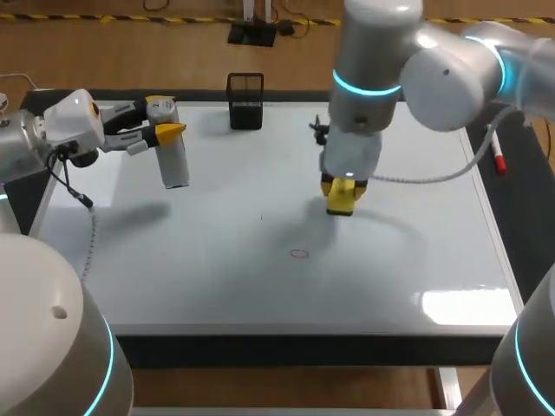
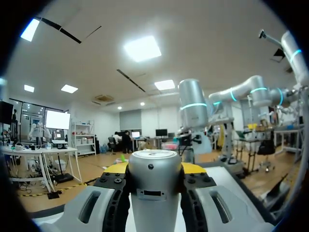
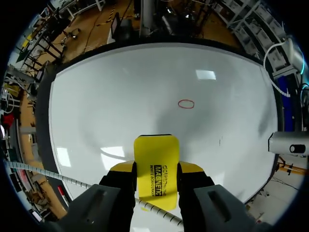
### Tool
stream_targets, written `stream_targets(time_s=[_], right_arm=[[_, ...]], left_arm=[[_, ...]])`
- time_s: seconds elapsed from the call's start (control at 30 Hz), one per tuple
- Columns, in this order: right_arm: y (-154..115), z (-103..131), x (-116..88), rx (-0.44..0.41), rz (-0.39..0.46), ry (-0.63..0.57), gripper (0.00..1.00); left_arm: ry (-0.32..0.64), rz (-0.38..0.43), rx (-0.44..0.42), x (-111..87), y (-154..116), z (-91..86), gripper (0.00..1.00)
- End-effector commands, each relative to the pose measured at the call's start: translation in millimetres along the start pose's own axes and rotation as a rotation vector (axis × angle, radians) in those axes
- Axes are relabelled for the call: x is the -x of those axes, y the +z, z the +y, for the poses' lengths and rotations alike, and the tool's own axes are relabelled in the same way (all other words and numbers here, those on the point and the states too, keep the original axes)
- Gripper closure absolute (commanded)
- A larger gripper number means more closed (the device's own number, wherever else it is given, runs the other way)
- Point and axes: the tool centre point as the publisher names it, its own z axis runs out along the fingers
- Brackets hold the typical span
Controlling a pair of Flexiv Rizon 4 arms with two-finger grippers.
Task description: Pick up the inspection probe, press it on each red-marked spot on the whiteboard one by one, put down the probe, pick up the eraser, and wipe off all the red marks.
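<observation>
The silver cylindrical probe (image 1: 174, 156) hangs above the whiteboard's (image 1: 199, 260) far left part, with my left gripper (image 1: 165, 132) shut on its upper end. In the left wrist view the probe (image 2: 154, 193) fills the gap between the fingers (image 2: 114, 180). My right gripper (image 1: 343, 196) is over the board's middle, shut on the yellow eraser (image 1: 342, 201), which stands just above the surface. One small red circle (image 1: 299, 253) lies on the board in front of the eraser. In the right wrist view the eraser (image 3: 157, 164) sticks out between the fingers, and the red circle (image 3: 186, 104) lies ahead of it.
A black mesh holder (image 1: 245, 101) stands at the whiteboard's far edge. A red marker (image 1: 499, 161) lies just off the right edge. A tiny dark tick (image 1: 261, 217) marks the board's middle. A coiled cable (image 3: 72, 182) trails beside my right gripper.
</observation>
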Motion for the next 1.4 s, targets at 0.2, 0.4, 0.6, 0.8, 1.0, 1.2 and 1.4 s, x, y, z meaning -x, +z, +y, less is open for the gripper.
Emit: stream_targets(time_s=[0.2, 0.4, 0.6, 0.8, 1.0, 1.2, 1.4], right_arm=[[8, 40, 34, -0.061, 0.026, -0.027, 1.0], [18, 61, 48, -0.05, 0.044, -0.046, 1.0], [25, 83, 61, -0.032, 0.02, -0.094, 1.0], [32, 97, 75, -0.014, 0.01, -0.122, 1.0], [39, 108, 89, -0.021, 0.01, -0.151, 1.0], [47, 112, 100, -0.014, 0.005, -0.17, 1.0], [56, 109, 103, -0.003, 0.002, -0.174, 1.0]], left_arm=[[0.001, -0.002, 0.0, -0.3, 0, -0.9, 1.0], [0.001, -0.002, 0.0, -0.3, 0, -0.9, 1.0], [0.001, -0.002, 0.0, -0.3, 0, -0.9, 1.0], [0.001, -0.002, 0.0, -0.3, 0, -0.9, 1.0], [0.001, -0.002, 0.0, -0.3, 0, -0.9, 1.0], [0.001, -0.002, 0.0, -0.3, 0, -0.9, 1.0], [0.001, -0.002, 0.0, -0.3, 0, -0.9, 1.0]])
